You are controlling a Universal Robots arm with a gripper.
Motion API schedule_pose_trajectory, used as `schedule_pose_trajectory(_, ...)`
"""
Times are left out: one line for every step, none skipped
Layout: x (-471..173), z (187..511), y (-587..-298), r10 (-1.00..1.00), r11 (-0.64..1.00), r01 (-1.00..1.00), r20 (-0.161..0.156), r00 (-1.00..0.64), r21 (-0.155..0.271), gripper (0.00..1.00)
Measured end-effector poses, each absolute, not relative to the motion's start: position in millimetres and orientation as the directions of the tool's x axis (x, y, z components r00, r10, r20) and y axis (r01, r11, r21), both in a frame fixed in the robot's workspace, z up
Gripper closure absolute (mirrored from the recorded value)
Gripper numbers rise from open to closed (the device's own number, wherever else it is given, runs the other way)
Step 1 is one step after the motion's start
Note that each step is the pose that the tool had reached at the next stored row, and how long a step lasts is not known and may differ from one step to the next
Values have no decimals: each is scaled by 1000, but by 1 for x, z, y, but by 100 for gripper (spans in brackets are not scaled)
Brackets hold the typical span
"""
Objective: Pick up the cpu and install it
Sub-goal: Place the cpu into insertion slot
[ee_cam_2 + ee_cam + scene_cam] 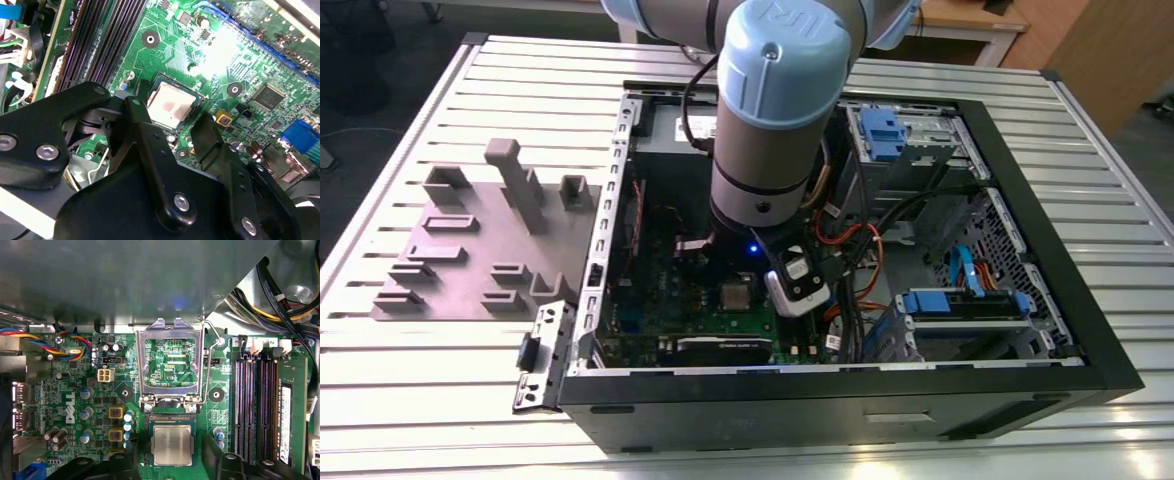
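Evidently already seated, the cpu [172,444] lies flat in its socket on the motherboard [75,390], the hinged metal frame [170,330] tipped open to leave that seat reachable, while the pincer [169,114] hangs just above, fingers spread either side, gripping nothing.

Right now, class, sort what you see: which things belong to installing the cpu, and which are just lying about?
Job in hand: small square silver-grey cpu; black gripper, open astride it; flipped-open metal socket frame.

Lying about: grey plastic fixture blocks; blue drive brackets; black memory slots.
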State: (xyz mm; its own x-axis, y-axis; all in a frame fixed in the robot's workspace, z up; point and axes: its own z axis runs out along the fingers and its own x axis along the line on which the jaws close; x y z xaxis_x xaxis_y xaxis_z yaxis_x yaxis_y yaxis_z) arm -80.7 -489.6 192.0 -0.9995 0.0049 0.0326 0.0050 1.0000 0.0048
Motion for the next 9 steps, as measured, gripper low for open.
schedule_pose_trajectory(-81,192,-490,5,1000,5,32,-999,5,39)
schedule_pose_trajectory(-81,192,-490,5,1000,5,33,-999,5,39)
schedule_pose_trajectory(-81,192,-490,5,1000,5,33,-999,5,39)
schedule_pose_trajectory(-81,192,-490,5,1000,5,33,-999,6,39)
schedule_pose_trajectory(-81,192,-490,5,1000,5,33,-999,6,39)
schedule_pose_trajectory(-81,192,-490,5,1000,5,33,-999,6,39)
schedule_pose_trajectory(-82,192,-490,5,1000,5,33,-999,6,39)
schedule_pose_trajectory(-82,192,-490,5,1000,5,32,-999,6,39)
schedule_pose_trajectory(-83,192,-490,5,1000,5,32,-999,6,39)
